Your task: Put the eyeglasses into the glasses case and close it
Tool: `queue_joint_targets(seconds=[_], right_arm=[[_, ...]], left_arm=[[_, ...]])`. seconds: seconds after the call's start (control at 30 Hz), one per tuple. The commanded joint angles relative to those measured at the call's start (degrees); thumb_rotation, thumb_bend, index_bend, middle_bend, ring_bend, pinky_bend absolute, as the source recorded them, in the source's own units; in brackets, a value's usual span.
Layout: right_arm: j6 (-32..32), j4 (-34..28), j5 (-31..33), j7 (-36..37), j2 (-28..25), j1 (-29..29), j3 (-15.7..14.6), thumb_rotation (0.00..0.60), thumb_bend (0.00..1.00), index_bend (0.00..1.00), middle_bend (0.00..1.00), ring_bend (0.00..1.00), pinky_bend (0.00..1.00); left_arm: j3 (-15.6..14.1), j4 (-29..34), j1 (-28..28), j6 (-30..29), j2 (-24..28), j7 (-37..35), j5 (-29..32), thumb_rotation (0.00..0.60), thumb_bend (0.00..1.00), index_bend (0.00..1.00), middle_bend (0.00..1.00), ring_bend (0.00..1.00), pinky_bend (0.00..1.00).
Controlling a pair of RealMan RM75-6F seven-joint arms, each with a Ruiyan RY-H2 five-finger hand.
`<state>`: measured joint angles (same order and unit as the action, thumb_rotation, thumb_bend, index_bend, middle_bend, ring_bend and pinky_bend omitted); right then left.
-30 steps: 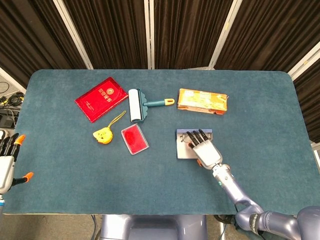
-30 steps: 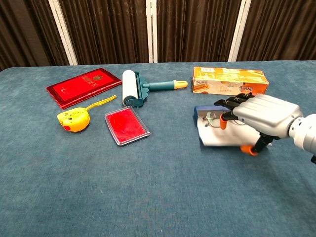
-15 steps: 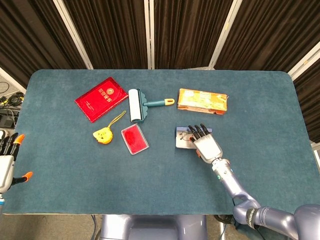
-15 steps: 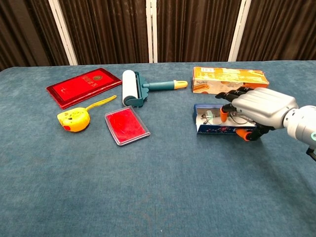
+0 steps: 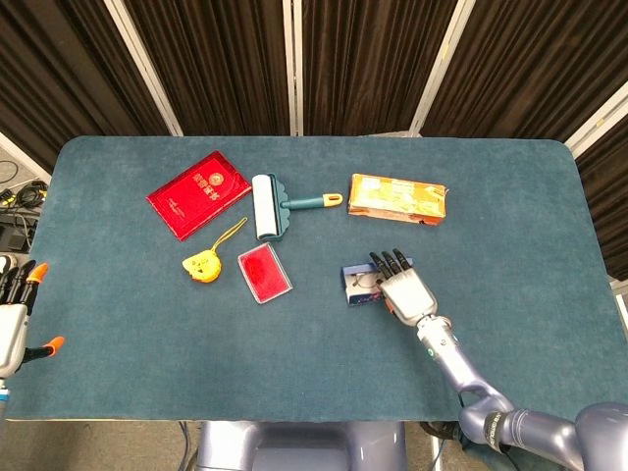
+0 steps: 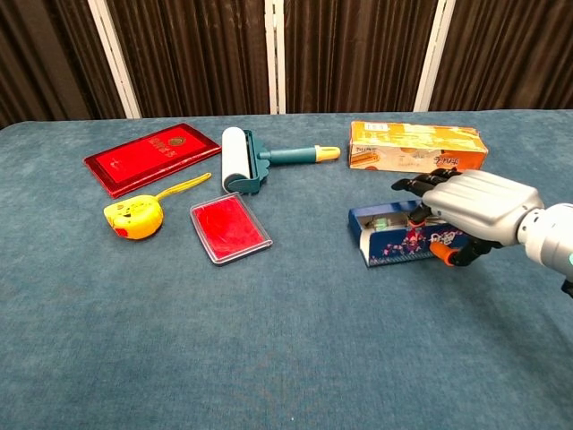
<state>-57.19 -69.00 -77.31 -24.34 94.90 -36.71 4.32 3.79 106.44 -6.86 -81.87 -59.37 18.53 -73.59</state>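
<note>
The blue patterned glasses case (image 5: 355,286) (image 6: 394,240) lies right of the table's middle, its front flap raised and leaning inward. The eyeglasses (image 5: 366,285) (image 6: 383,219) lie inside it, only partly visible. My right hand (image 5: 404,291) (image 6: 473,212) lies over the case's right end, fingers across the top and thumb against the patterned flap, gripping it. My left hand (image 5: 12,316) hangs off the table's left edge in the head view, fingers apart and holding nothing.
An orange box (image 5: 397,197) (image 6: 416,144) lies just behind the case. To the left are a lint roller (image 5: 267,206), a red booklet (image 5: 199,193), a yellow tape measure (image 5: 201,265) and a red card holder (image 5: 264,273).
The case's white-lined flap lay flat toward the front; my right hand has lifted it upright and over the glasses, so its patterned outside now faces front. The left hand has stayed still.
</note>
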Motion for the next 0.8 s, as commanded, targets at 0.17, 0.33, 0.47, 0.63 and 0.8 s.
queue_joint_targets(seconds=[0.17,0.33,0.47,0.63,0.8], right_arm=[[-3.2,-5.9,-5.1,1.6,-5.1,1.5,-2.7,0.6,0.48,0.69,0.05,0.0,0.0],[-6.3,-13.1,-12.2,1.8,-12.5,2.6,-6.9,0.6,0.48,0.69,0.05,0.0,0.0],[-7.9,-16.7,-17.1,0.7,-17.2,3.3,-9.9,0.6,0.48,0.69,0.05,0.0,0.0],[-7.1,-18.3,-19.5,-2.1,-19.2,3.3,-10.9,0.6,0.48,0.69,0.05,0.0,0.0],[-4.6,-18.0,-18.6,-4.3,-18.2,3.0,-10.3,0.6,0.48,0.69,0.05,0.0,0.0]], left_arm=[[-0.2,0.4,0.2,-0.2,0.3,-0.4,-0.6,0.6,0.0,0.0,0.0,0.0,0.0],[-0.6,1.0,0.5,-0.8,0.7,-1.0,-1.8,0.6,0.0,0.0,0.0,0.0,0.0],[-0.9,1.2,0.8,-1.2,1.0,-1.2,-2.6,0.6,0.0,0.0,0.0,0.0,0.0],[-1.1,1.6,0.8,-1.3,1.0,-1.0,-3.2,0.6,0.0,0.0,0.0,0.0,0.0],[-1.2,1.7,0.7,-1.2,0.7,-0.3,-3.3,0.6,0.0,0.0,0.0,0.0,0.0]])
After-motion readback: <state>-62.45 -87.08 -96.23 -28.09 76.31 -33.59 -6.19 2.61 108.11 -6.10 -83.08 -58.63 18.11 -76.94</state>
